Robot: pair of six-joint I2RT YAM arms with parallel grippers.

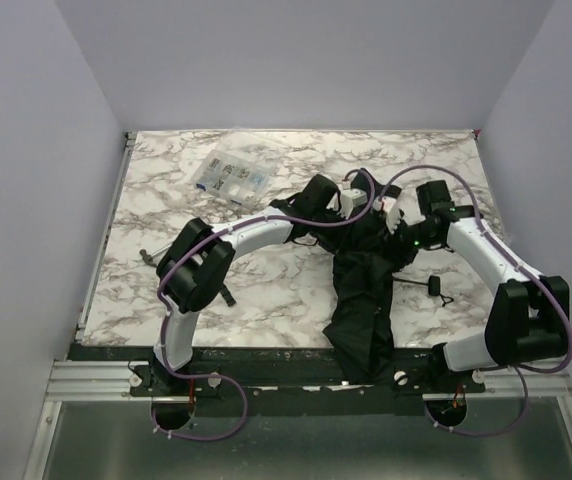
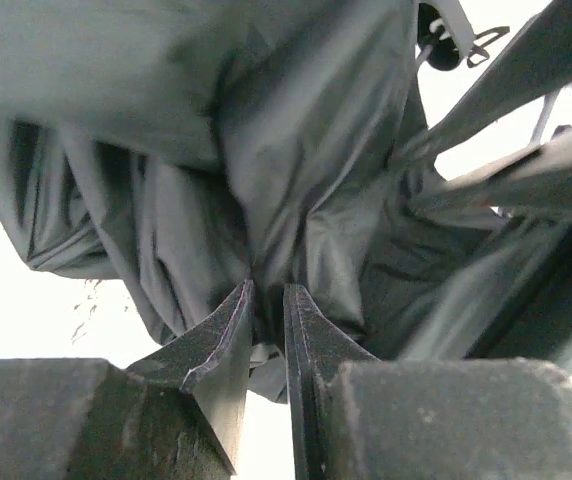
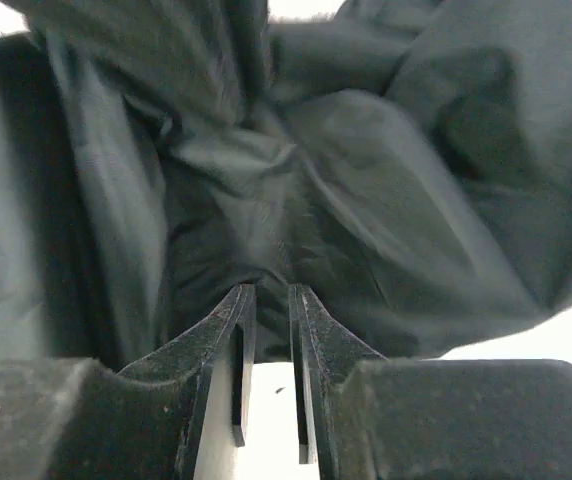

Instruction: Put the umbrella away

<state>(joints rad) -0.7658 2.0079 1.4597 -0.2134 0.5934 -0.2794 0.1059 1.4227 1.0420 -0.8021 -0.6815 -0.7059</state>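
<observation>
No legible text, brand, number or sign in any view. Box (image 1: 228, 176) on the tabletop, top view: small pale patches inside, too small to tell whether any is a label. Umbrella (image 1: 361, 305) cloth fills both wrist views; nothing readable on it.
</observation>
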